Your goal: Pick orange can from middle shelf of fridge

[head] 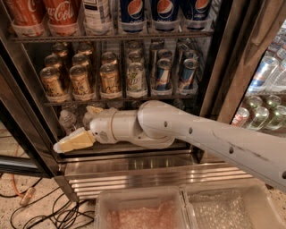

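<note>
The fridge [220, 67] fills the frame, its dark door frame at the right and its ribbed steel base [134, 179] low in the centre. The robot's white arm [201, 134] crosses from the lower right toward the left centre. In the upper left, red bottles [60, 13] carry Coca-Cola script. Beside them, blue bottles [132, 11] show the Pepsi globe.

The middle shelf [147, 98], a thin dark rack, runs across the centre. The orange can [81, 81] stands at its front left among matching cans. It is orange-gold with a silver rim and a pale label mark, and its wording is unreadable. The pincer [62, 146] hangs below that shelf at the left centre, well apart from the can. It is wide open.
</note>
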Controlling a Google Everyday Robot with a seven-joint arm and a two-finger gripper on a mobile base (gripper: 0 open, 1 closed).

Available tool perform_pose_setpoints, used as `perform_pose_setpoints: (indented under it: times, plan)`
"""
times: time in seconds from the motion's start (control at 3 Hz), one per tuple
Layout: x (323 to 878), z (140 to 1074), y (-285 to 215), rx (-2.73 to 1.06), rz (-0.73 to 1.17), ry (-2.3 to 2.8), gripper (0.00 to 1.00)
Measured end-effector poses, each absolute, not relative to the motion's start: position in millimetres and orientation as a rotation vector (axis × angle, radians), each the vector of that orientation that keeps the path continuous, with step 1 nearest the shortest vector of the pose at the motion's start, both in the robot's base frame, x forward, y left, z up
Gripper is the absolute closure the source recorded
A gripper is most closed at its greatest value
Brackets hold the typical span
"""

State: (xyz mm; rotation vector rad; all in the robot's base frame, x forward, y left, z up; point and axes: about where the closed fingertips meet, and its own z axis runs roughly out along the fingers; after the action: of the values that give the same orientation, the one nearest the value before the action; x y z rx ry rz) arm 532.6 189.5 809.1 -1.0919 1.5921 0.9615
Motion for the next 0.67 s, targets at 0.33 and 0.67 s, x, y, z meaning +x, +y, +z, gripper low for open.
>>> perform_pose_setpoints:
  times: [0.33, 0.67]
  plan:
    - [532.6, 809.1, 189.5, -1.092, 0.961, 1.592, 0.00]
    - [534.5, 806.4, 191.2, -1.028, 0.951, 1.584, 0.00]
